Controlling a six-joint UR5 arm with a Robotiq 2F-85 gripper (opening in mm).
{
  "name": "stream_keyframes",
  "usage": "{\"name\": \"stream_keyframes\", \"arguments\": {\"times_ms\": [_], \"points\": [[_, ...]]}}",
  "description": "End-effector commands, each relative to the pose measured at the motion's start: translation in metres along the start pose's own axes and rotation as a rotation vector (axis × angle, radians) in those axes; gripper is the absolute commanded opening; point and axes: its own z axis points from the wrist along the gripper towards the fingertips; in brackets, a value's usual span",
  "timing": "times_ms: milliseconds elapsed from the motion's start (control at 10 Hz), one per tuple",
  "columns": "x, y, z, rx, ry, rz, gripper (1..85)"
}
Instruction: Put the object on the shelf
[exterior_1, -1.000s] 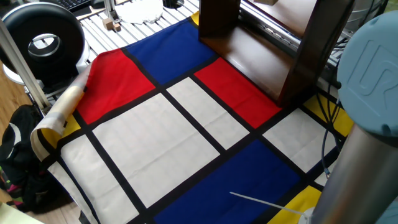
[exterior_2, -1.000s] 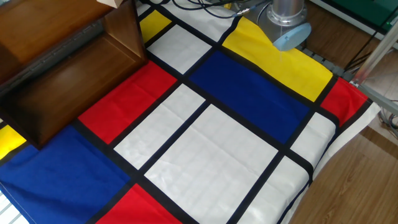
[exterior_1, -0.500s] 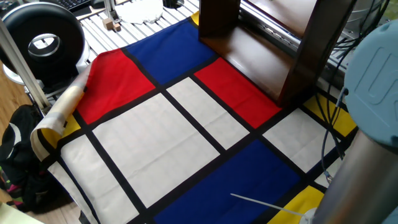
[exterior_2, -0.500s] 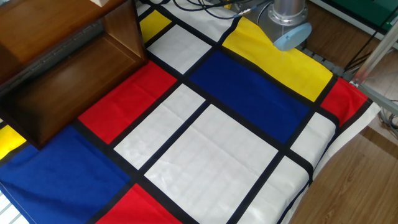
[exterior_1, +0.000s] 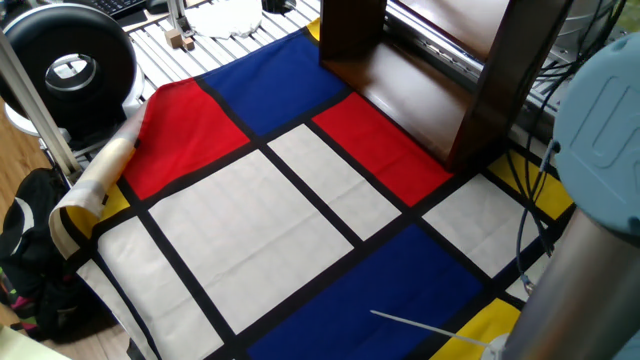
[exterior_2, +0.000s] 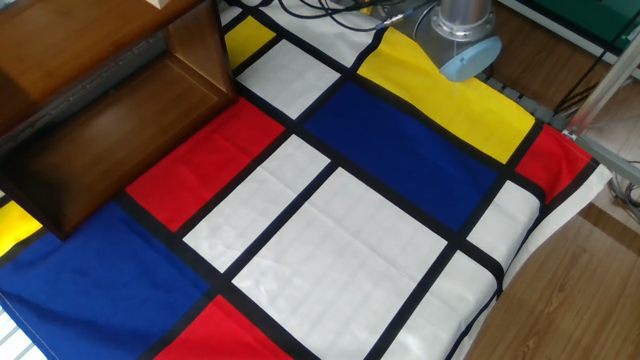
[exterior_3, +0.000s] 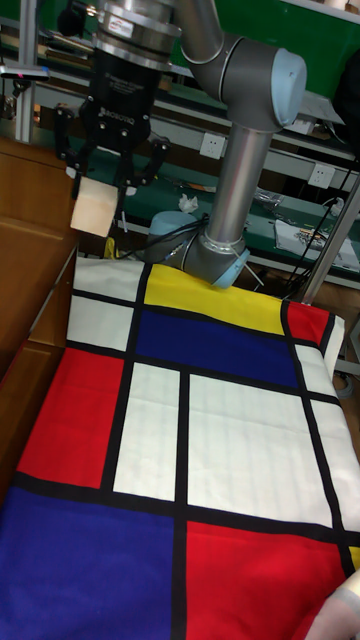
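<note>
Tall fixed view: UR5 arm reaches up and over from its base at the far end of the table. The gripper (exterior_3: 100, 195) hangs high w/ its fingers clamped on the wooden cube (exterior_3: 95, 207), pale tan, plain faces, held in the air above the table's left edge, just beside the shelf (exterior_3: 25, 300), a dark brown glossy unit along the left side. The cube touches neither shelf nor cloth. A tablecloth (exterior_3: 215, 440) w/ red, blue, yellow & white blocks and black lines covers the table. In the two fixed views, shelf and cloth show, gripper & cube out of frame.
</note>
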Motion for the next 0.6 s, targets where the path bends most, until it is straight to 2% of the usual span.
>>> {"name": "stream_keyframes", "arguments": {"times_ms": [0, 300, 500], "points": [[0.002, -0.028, -0.001, -0.049, 0.001, -0.056, 1.0], [0.002, -0.062, -0.015, -0.084, 0.018, -0.097, 1.0], [-0.001, -0.078, -0.011, -0.096, 0.01, -0.122, 1.0]]}}
